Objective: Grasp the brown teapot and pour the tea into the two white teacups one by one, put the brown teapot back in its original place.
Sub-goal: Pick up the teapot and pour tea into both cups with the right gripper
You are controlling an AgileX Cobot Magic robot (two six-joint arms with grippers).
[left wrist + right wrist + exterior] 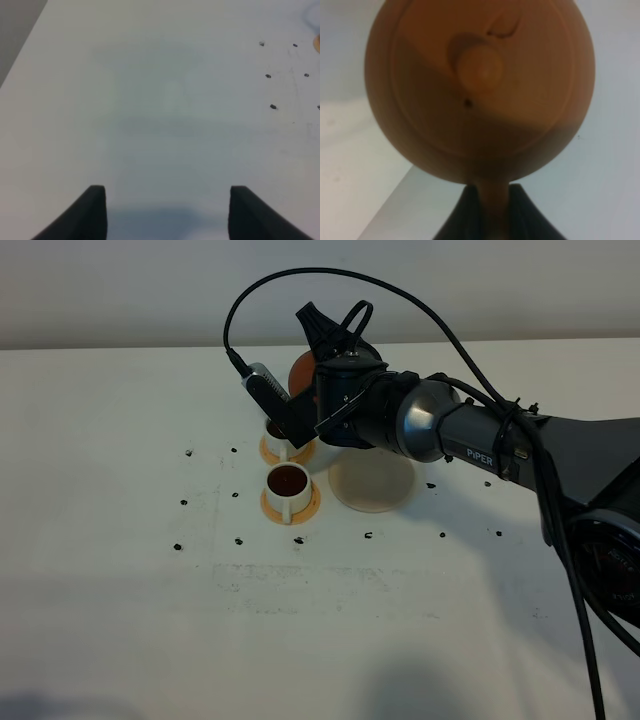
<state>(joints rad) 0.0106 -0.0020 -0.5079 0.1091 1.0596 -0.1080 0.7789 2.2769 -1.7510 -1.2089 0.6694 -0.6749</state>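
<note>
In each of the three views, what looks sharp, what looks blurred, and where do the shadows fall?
Exterior high view: evenly lit, fairly sharp, soft shadows on the table near the front edge. Left wrist view: everything hazy, left fingers as dark silhouettes. Right wrist view: the brown teapot fills the frame, slightly blurred, shaded towards the right fingers.
</note>
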